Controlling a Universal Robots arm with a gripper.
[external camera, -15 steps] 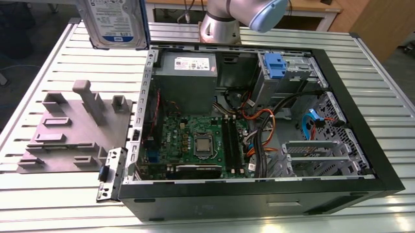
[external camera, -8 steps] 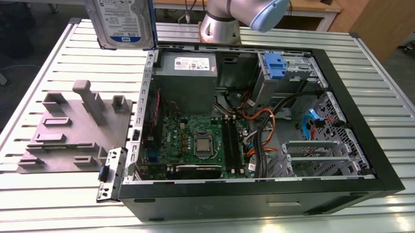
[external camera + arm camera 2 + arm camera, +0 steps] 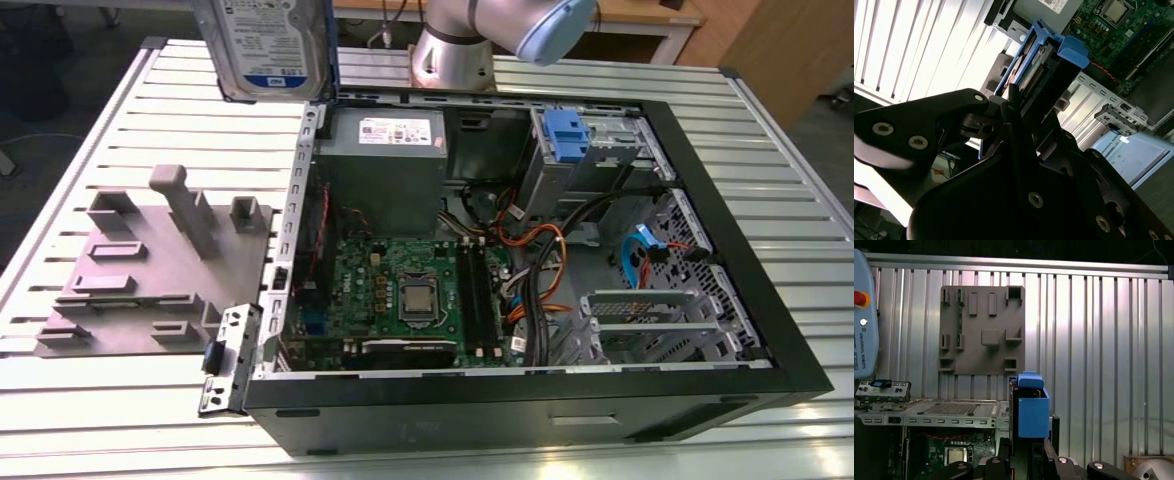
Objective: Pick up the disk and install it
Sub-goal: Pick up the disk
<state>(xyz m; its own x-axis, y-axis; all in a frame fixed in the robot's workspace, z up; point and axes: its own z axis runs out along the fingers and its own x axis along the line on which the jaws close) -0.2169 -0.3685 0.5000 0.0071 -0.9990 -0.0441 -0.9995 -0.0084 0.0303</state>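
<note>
1. Gripper. In the second wrist view the gripper (image 3: 1015, 102) is clenched on the disk (image 3: 1035, 70). One black finger (image 3: 991, 102) presses each flat side, and the blue side rails project beyond the fingertips. In the first wrist view the disk (image 3: 1032, 412) stands edge-on above the gripper body.

2. Disk position. All clock directions below are read in the exterior view, from the centre of the computer case (image 3: 534, 412). The disk (image 3: 274, 45) hangs upright at 11 o'clock, beyond the case's corner. It is clear of the table (image 3: 107, 420), its white-and-blue label faces the camera, and the frame edge cuts off its upper part. It is not in any bay.

3. Case. The case lies on its side with the side panel off.
- 8 o'clock: the green motherboard (image 3: 380, 265), with the processor socket (image 3: 418, 298) on it.
- 10 o'clock: the grey metal box (image 3: 387, 170) with a white sticker.
- 12 o'clock: the blue latch (image 3: 566, 135) on its metal cage.
- Centre: orange and black cables (image 3: 534, 245).

4. Surroundings.
- 9 o'clock, just outside the case: a grey fixture plate (image 3: 134, 270) with raised blocks lies flat on the slatted table.
- 12 o'clock, beyond the case: the arm's base (image 3: 454, 55) stands on the table.
</note>
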